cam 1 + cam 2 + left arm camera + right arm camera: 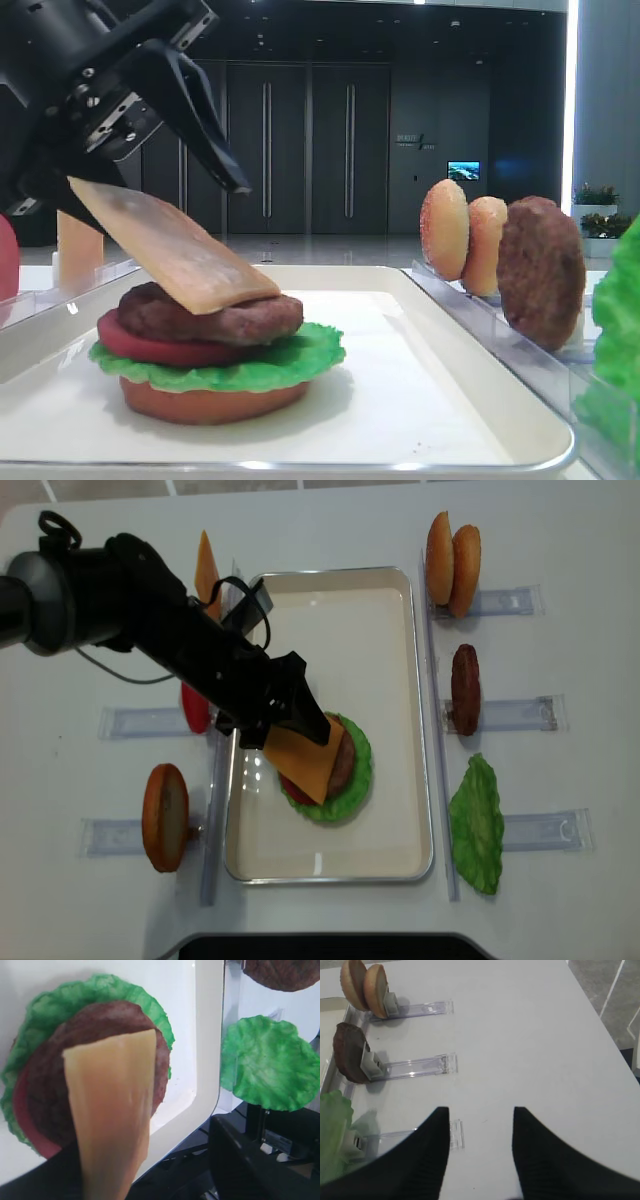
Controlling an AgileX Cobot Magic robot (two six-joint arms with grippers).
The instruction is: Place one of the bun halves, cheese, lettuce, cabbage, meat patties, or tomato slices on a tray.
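A pale orange cheese slice (175,255) (110,1110) (300,755) slants down, its low end resting on a meat patty (220,315). That patty tops a stack of tomato slice (150,345), lettuce (250,365) and bun half (200,400) on the white tray (420,400) (340,630). My left gripper (200,215) (285,710) is open: the cheese's upper end leans along one finger, and the other finger (215,150) stands clear above it. My right gripper (481,1109) hangs open over bare table with nothing between its fingers.
Clear racks right of the tray hold two bun halves (452,548) (365,982), a patty (464,688) (350,1052) and a lettuce leaf (478,825) (265,1067). Left racks hold another cheese slice (206,570), a tomato slice (195,708) and a bun half (165,815).
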